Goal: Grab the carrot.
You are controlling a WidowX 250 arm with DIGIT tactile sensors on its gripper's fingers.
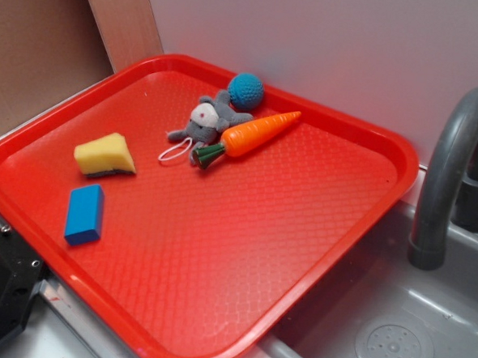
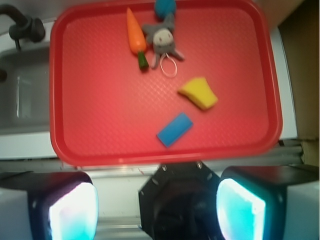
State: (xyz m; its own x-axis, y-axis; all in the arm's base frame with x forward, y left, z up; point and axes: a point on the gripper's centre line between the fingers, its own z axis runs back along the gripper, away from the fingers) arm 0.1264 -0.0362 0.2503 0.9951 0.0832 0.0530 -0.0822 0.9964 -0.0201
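You haven't started: your hand (image 2: 157, 207) hangs wide, well back from the carrot (image 1: 258, 132) on the red tray (image 1: 317, 232).

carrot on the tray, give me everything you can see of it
The carrot is a small glossy orange toy, plastic by the look, ridged and tapered to a point, with a dark green stem. It lies flat on the red tray near the far edge, tip toward the back wall, stem toward the tray's middle. The grey plush mouse lies close alongside, seemingly touching it near the stem end; a blue knitted ball sits just behind. Nothing grips it: the pincer is wide open, well short of it.
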